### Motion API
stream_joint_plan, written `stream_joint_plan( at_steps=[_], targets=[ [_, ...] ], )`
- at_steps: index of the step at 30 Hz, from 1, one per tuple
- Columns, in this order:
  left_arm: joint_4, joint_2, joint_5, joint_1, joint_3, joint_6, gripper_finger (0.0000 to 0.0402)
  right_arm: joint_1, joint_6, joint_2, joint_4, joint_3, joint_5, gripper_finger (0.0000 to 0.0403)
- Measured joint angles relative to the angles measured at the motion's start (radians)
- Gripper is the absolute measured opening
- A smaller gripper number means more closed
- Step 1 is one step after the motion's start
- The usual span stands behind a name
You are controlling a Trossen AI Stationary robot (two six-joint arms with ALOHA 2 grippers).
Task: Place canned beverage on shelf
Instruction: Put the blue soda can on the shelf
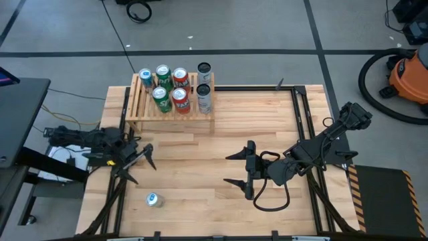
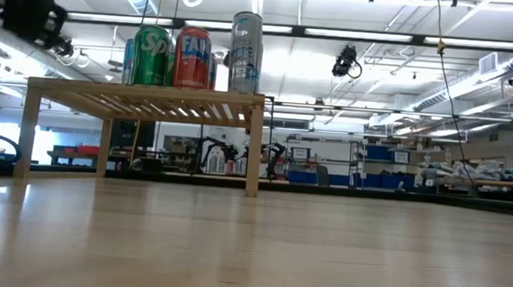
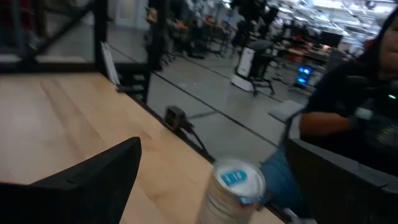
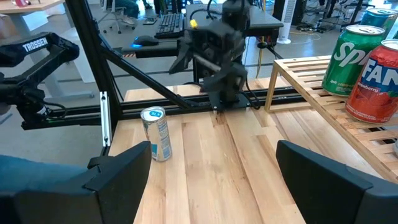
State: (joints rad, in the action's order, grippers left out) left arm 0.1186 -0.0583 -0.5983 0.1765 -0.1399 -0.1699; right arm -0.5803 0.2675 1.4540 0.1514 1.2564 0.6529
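Note:
A silver can with a blue label (image 1: 153,199) stands upright on its base near the table's front left; the right wrist view shows this can (image 4: 155,134) too, and it is blurred in the left wrist view (image 3: 233,190). The light-wood slatted shelf (image 1: 137,107) stands at the far left and bears several cans, among them a green one (image 4: 351,59) and a red one (image 4: 376,81). My left gripper (image 1: 144,171) hangs open at the left edge, a little beyond the loose can. My right gripper (image 1: 231,169) is open over the table's middle, pointing left.
Black frame rails (image 1: 301,120) run along the table's edges. The bare wooden top (image 1: 200,154) between the shelf and both grippers gives free room. An orange vacuum (image 1: 408,73) stands on the floor beyond the right side.

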Motion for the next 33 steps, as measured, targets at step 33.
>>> stream_joint_plan(
  at_steps=[33],
  targets=[
    [-0.191,-0.243,0.372,0.404,0.112,0.036,0.0400,0.000,0.000,0.000,0.000,0.000,0.000,0.0355]
  ],
)
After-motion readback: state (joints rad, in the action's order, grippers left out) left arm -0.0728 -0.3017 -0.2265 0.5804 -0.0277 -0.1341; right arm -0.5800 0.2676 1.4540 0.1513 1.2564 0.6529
